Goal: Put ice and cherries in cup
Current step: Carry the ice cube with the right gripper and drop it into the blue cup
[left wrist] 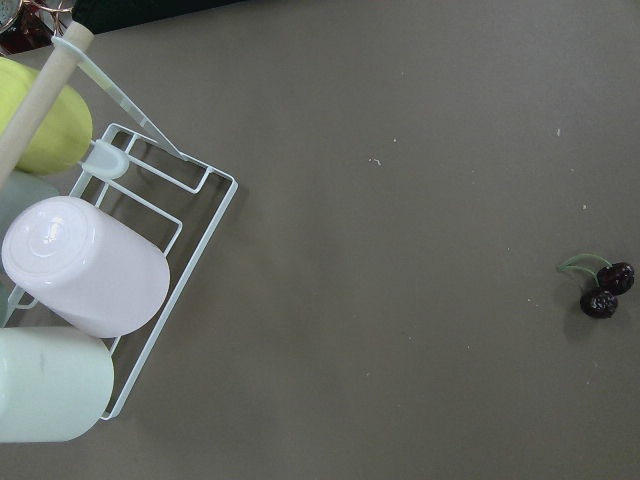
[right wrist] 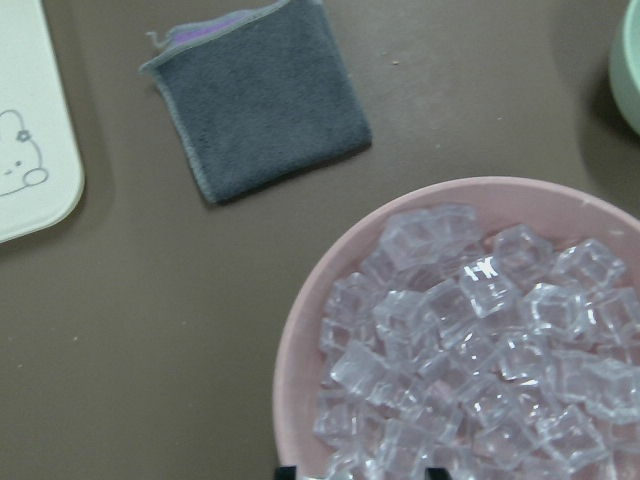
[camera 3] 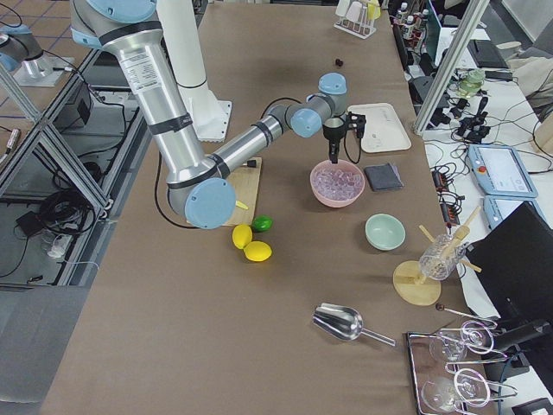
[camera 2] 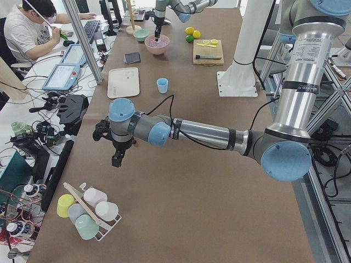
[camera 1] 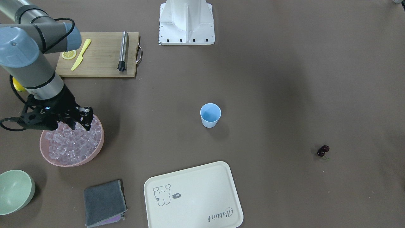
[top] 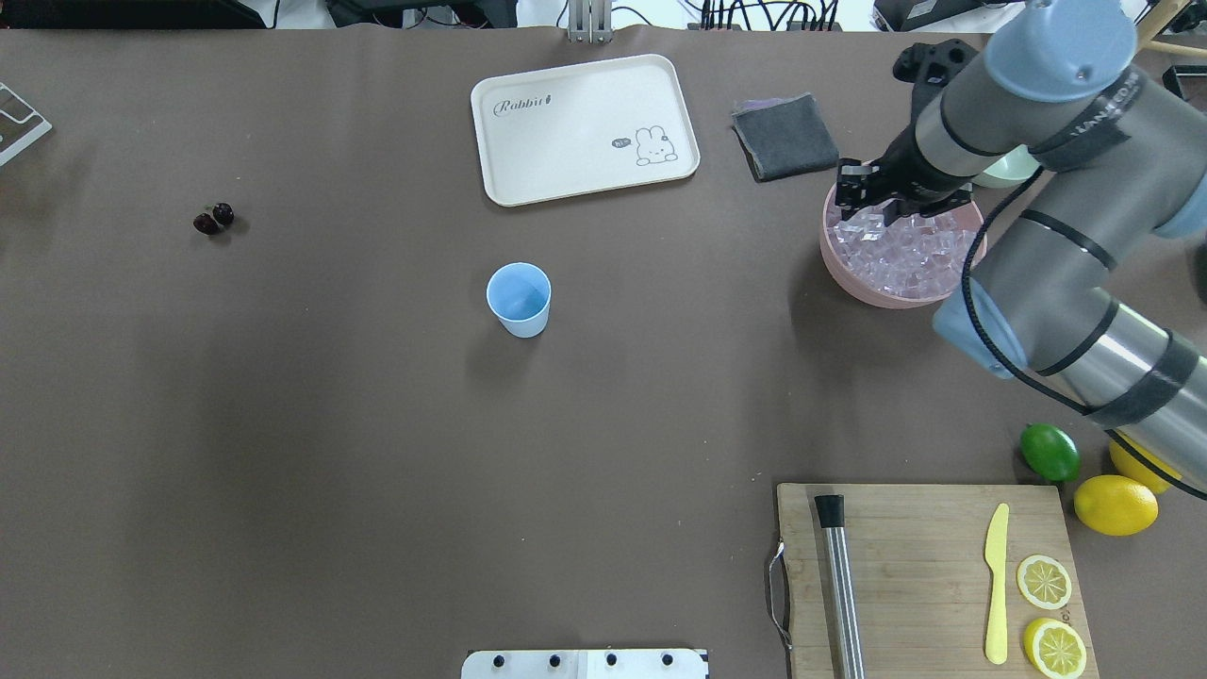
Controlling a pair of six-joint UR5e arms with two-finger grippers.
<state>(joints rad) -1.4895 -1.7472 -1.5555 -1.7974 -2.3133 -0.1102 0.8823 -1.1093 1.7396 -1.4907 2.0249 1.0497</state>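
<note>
right gripper point(camera 1: 80, 125) has its jaws part-closed, most likely on a cube, just over the ice point(camera 1: 71, 144), heaped in a pink bowl point(camera 1: 73, 164) at lower left of the front view. judged: cubes hard, light, slick; pinch one top cube squarely across flat faces. cup point(camera 1: 210, 115) stands empty at centre, well apart. cherries point(camera 1: 323, 150) lie lower right. left gripper point(camera 2: 117, 160): state cannot be told.

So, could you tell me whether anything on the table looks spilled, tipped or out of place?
Nothing stands out: the small light blue cup stands upright, and the clear ice cubes sit inside the pink bowl.
</note>
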